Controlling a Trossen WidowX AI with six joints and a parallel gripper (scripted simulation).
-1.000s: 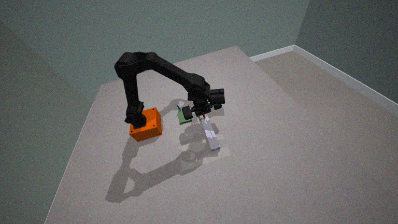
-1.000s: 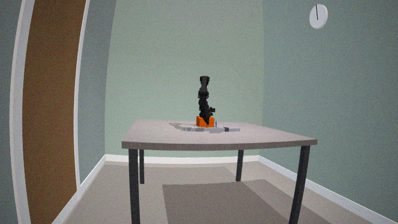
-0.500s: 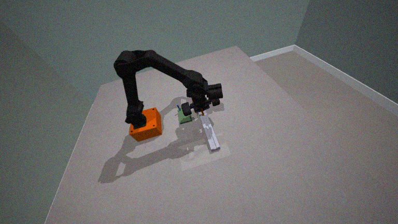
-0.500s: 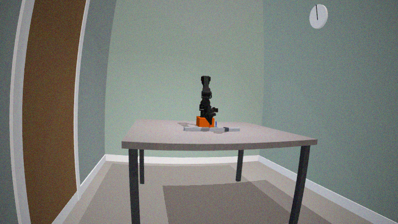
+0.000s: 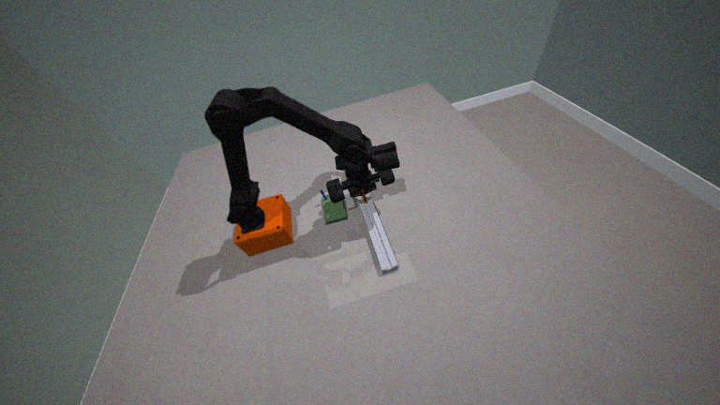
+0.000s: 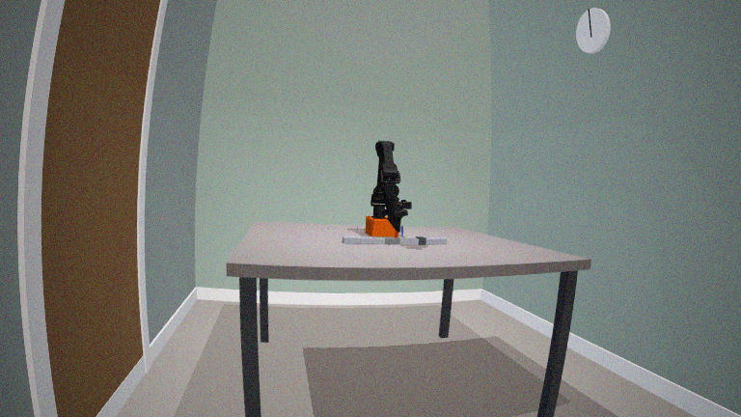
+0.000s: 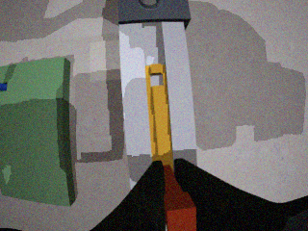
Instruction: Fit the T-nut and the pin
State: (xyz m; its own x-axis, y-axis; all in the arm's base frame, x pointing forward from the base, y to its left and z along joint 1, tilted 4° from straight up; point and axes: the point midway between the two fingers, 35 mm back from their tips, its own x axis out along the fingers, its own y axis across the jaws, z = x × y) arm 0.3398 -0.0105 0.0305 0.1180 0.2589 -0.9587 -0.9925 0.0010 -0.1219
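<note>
Fingers [image 5: 364, 192] [image 6: 398, 233]: nearly closed, gripping orange handle [image 5: 364, 198] [image 7: 181, 218] | brass T-nut [image 7: 161, 115]: beyond fingertips

The pale gray-brown surface [image 5: 467, 294] [image 6: 327, 254] [image 7: 250, 188] carries the orange base [image 5: 284, 209] [image 6: 376, 227] left of center in the top view, the green tray [image 5: 335, 210] [image 7: 34, 130] near center, and the aluminum rail [image 5: 382, 241] [image 6: 363, 240] [image 7: 180, 96] just right of it.
</note>
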